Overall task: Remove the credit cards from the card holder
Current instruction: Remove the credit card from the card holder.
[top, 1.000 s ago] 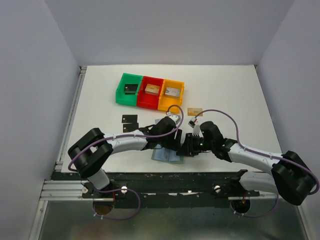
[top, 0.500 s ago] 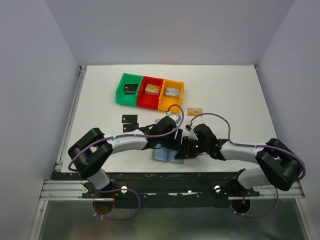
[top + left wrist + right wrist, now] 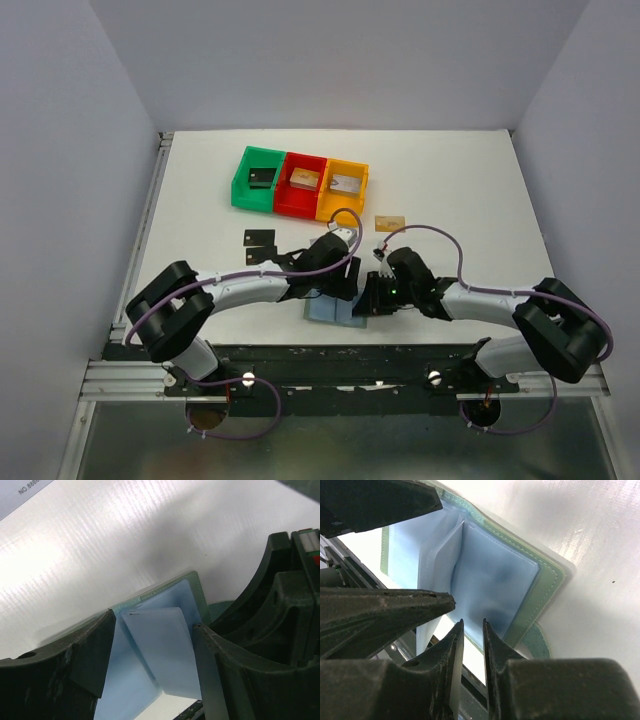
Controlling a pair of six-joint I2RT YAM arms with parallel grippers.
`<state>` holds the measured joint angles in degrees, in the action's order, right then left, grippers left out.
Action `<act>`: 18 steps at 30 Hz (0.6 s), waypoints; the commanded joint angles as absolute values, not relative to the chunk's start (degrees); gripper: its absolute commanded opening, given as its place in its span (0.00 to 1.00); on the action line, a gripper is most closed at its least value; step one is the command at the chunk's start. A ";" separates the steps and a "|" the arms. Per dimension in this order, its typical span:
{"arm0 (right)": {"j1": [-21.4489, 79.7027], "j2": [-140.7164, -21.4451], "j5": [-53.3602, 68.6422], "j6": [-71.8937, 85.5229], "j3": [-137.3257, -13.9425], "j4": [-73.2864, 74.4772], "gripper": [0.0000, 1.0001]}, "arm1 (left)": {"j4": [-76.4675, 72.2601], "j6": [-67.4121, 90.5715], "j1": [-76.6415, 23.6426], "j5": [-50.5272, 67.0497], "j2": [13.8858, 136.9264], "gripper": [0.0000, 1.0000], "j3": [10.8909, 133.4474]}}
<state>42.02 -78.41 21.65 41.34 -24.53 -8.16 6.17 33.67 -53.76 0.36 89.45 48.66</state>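
The card holder point(image 3: 333, 311) lies open near the table's front edge, pale blue pockets up. In the left wrist view my left gripper point(image 3: 152, 647) is open, its fingers point(image 3: 80, 655) either side of an upright pale blue pocket leaf point(image 3: 160, 650). In the right wrist view my right gripper point(image 3: 472, 632) is open by a narrow gap, nothing in it, its tips at the near edge of the holder's right pocket point(image 3: 495, 585); the closing tab point(image 3: 536, 642) shows beside it. Two black cards point(image 3: 258, 247) and a gold-tan card point(image 3: 390, 222) lie on the table. No card shows in the pockets.
Green point(image 3: 258, 178), red point(image 3: 303, 180) and orange point(image 3: 345, 184) bins stand in a row at the back, each with a card inside. Both arms point(image 3: 250, 285) cross low over the front of the table, and the metal rail point(image 3: 330, 350) runs just below the holder.
My right gripper has moved down at the holder and its arm has folded in. The left arm has shifted slightly. The holder stays open.
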 commanded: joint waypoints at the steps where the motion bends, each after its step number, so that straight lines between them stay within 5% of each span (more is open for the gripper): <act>1: 42.45 -77.17 20.39 40.34 -25.66 -7.90 0.31 | 7.82 33.57 -54.23 -3.07 86.58 0.74 46.23; 18: 42.36 -82.53 22.76 38.32 -29.97 -6.76 0.33 | 6.86 35.15 -54.14 -5.62 80.51 0.75 40.17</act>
